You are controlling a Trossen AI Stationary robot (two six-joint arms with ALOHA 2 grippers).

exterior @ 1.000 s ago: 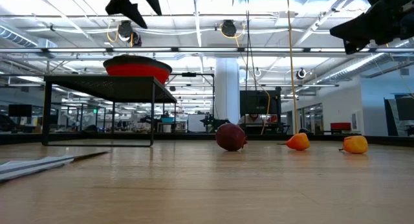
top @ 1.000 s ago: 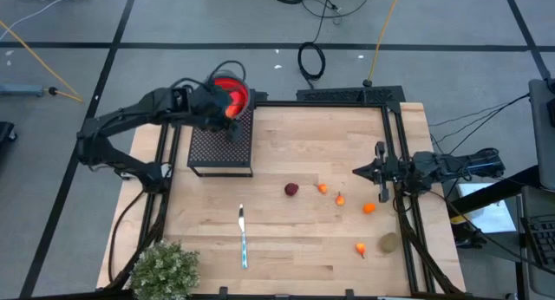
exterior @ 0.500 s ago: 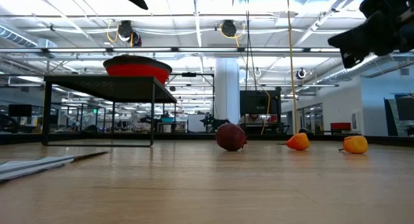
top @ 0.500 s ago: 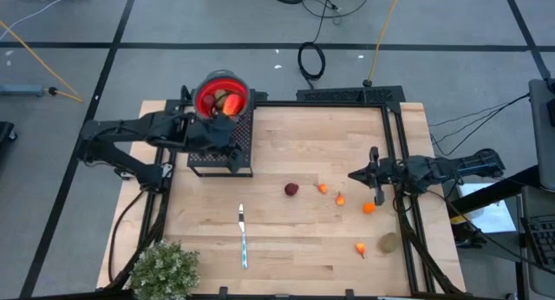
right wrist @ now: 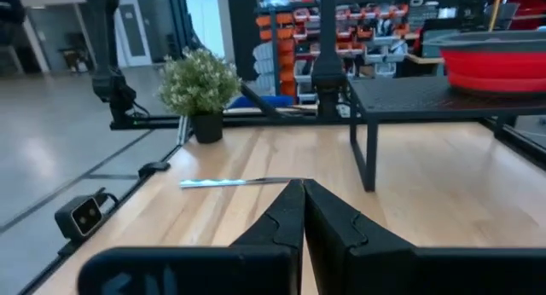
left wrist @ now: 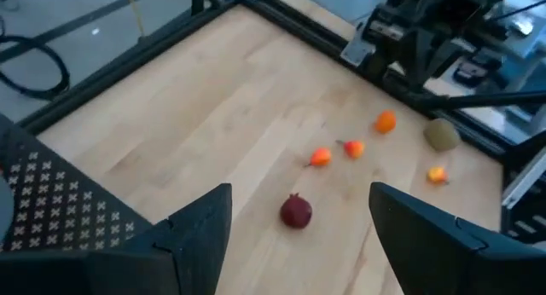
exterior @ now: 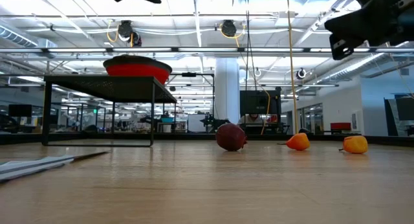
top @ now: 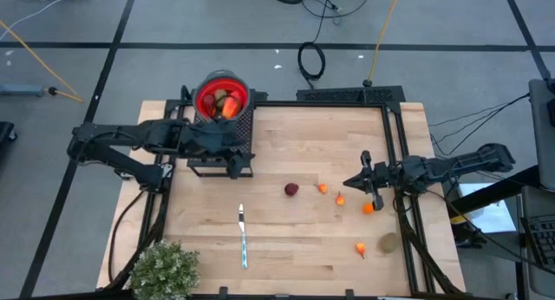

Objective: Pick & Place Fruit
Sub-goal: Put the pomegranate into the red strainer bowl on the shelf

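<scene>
Still, a dark red ball lies beside tiny orange bits.

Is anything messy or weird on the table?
A bit messy: a dark red ball, small orange bits and a kiwi lie loose on the table, while other fruit sits in the red bowl on the black stand. Nothing looks spilled or broken.

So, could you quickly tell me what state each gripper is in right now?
Left gripper: open, holding nothing.
Right gripper: shut, holding nothing.
</scene>
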